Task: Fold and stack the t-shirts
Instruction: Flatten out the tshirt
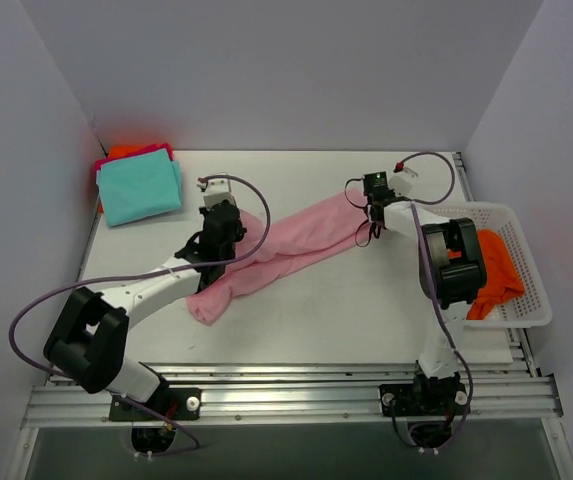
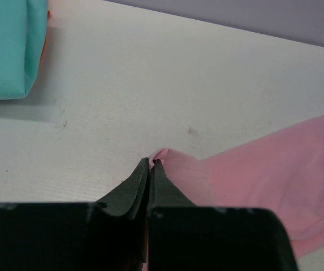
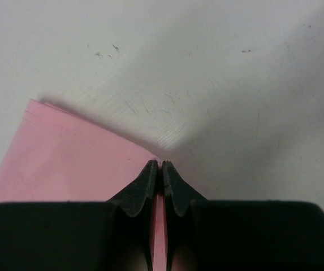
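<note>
We see the pink t-shirt (image 1: 286, 245) drawn out as a long, rumpled band on the white table (image 1: 316, 320), to the right of the folded stack topped by the teal t-shirt (image 1: 139, 188). Its long axis runs diagonally: one end lies loose on the side toward the arm bases, and the other reaches away from the stack toward the right arm.

The left gripper (image 2: 151, 164) has its jaws together on a small peak of pink fabric at the band's edge, on the side nearer the stack. The right gripper (image 3: 160, 165) is pinched shut on a corner at the end farthest from the stack. From each pair of jaws the cloth runs toward the other arm, so we judge that the next move depends on drawing the two grips apart along that diagonal to spread the shirt. The left arm is nearer the loose end, which trails beyond its grip.

We cannot make out the collar, sleeves or any neck tag, nor how many layers each pinch holds. In the top view the wrists hide both sets of fingertips. Beneath the teal shirt only thin magenta and orange edges show. Another orange t-shirt (image 1: 496, 275) sits in the white mesh basket (image 1: 531, 300), well right of the stack.
</note>
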You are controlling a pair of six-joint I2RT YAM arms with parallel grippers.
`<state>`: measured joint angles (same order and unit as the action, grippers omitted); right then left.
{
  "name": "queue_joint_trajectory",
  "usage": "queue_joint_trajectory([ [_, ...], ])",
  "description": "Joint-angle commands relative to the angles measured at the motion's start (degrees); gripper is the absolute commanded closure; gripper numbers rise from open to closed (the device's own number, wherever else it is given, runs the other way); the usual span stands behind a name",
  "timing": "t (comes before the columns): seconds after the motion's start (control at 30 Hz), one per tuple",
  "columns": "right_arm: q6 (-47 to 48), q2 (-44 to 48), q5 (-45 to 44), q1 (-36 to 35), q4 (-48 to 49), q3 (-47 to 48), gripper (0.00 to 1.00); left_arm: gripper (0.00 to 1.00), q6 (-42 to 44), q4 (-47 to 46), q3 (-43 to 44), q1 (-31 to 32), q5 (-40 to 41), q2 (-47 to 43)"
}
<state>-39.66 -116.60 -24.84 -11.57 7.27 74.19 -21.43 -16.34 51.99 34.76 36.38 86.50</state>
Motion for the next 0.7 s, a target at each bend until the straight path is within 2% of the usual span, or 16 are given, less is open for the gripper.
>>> queue_joint_trajectory([
  [0.0,-0.51,9.96,-2.32,-0.47,-2.34,3.94,1.0,0.98,3.06,-0.1,2.15,-0.31,2.38,-7.12],
  [0.27,1.51,24.21,-4.95,-4.95,-5.24,4.47,1.0,0.98,5.79,6.22,4.0,-0.22,1.33,-18.19],
  [0.43,3.09,37.56,-7.85,-9.07,-5.95,3.07,1.0,0.98,8.49,9.83,6.46,1.44,-1.92,-24.09],
  [0.53,3.62,47.22,-9.7,-12.06,-5.95,1.31,1.0,0.98,11.83,13.85,9.43,5.57,-2.19,-28.66],
  [0.67,5.29,64.24,-8.48,-15.14,-0.43,-3.78,1.0,0.98,16.76,20.99,16.91,14.78,-1.05,-34.81],
])
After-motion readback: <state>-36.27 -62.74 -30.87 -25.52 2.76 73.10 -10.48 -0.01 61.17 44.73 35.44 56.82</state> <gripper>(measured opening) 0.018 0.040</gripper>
